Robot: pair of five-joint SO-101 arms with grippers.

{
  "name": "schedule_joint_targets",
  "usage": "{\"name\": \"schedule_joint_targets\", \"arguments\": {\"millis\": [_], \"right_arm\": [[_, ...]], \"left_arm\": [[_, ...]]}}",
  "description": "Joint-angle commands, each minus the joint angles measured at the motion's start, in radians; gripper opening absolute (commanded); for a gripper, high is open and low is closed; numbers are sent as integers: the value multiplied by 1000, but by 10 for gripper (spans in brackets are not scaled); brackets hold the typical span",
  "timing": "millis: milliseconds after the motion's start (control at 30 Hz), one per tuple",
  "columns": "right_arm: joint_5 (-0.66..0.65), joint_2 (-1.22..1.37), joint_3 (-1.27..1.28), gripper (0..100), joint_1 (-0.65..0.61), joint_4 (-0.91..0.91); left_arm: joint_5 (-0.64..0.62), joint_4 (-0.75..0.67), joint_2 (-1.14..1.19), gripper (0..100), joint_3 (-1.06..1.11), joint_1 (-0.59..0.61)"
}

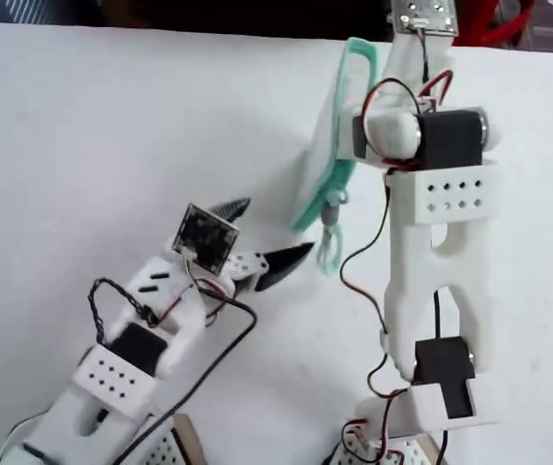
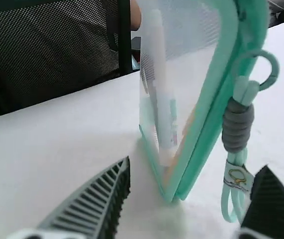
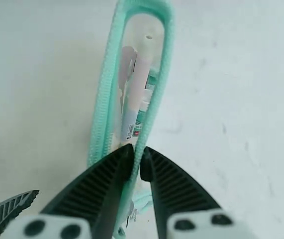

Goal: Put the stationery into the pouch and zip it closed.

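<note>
A mint-green mesh pouch point(image 1: 329, 145) stands on its edge on the white table, its mouth open toward the right wrist camera. Pens and other stationery point(image 3: 134, 99) lie inside it and show through the mesh point(image 2: 156, 109). My right gripper point(image 3: 137, 152) is shut on the pouch's green rim point(image 3: 157, 84), holding it upright. The zip pull cord with a grey bead point(image 2: 238, 124) hangs from the near corner point(image 1: 329, 232). My left gripper point(image 2: 186, 209) is open, low over the table, with its fingers on either side of that near corner and not touching it point(image 1: 266, 237).
The right arm point(image 1: 441, 213) stretches over the table's right side toward the pouch. A black mesh chair back point(image 2: 47, 50) stands beyond the table's far edge. A wooden block point(image 1: 187, 441) sits by the left arm's base. Bare white table point(image 1: 92, 145) lies to the left.
</note>
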State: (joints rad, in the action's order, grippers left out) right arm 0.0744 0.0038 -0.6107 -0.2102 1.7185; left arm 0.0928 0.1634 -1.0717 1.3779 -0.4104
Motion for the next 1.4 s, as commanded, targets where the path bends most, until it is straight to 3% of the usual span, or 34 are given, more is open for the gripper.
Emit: {"name": "schedule_joint_targets", "arguments": {"millis": [0, 267, 500, 600, 767, 1133, 1367], "right_arm": [[5, -2, -21, 28, -21, 7], [2, -4, -29, 28, -15, 4], [-2, -1, -32, 28, -13, -2], [-3, 1, -32, 28, 2, -5], [-3, 2, -32, 28, 10, -7], [-5, 82, -32, 28, 5, -10], [0, 42, -32, 28, -7, -4]], "left_arm": [[40, -34, 25, 368, -29, 12], [41, -41, 490, 366, -305, 77], [54, -423, 809, 365, -334, 102], [46, -446, 894, 358, -373, 51], [43, -453, 852, 347, -333, -44], [-14, -404, 756, 347, -330, -133], [-15, -394, 903, 347, -560, -42]]}}
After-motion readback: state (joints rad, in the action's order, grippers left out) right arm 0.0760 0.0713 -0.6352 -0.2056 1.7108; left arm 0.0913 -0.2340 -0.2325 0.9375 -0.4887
